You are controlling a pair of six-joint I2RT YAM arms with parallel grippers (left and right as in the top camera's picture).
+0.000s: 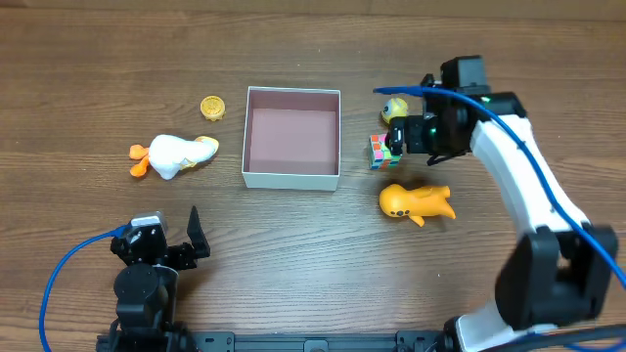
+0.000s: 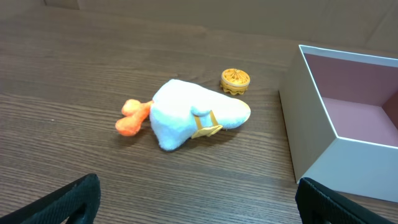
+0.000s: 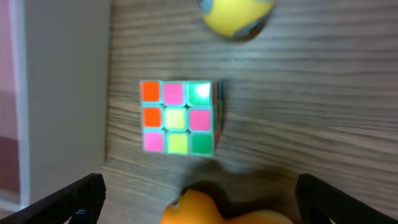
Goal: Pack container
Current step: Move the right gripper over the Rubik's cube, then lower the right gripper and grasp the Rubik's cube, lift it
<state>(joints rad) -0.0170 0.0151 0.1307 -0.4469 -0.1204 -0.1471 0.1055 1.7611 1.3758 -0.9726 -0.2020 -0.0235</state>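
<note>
R claw point(image 3: 199, 188) by cube point(image 3: 178, 117), outside container point(image 1: 291, 179)

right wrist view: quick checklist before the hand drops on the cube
1. Open right hand: ok, fingers spread wide.
2. Lined-up puzzle cube: ok, it sits between the fingers' line, slightly off centre.
3. Finger room beside it: cannot tell; the container wall is close on one side and the orange toy is close by.
4. Open, empty container: ok.
5. Parked left hand: ok, open and far from the cube.
</note>
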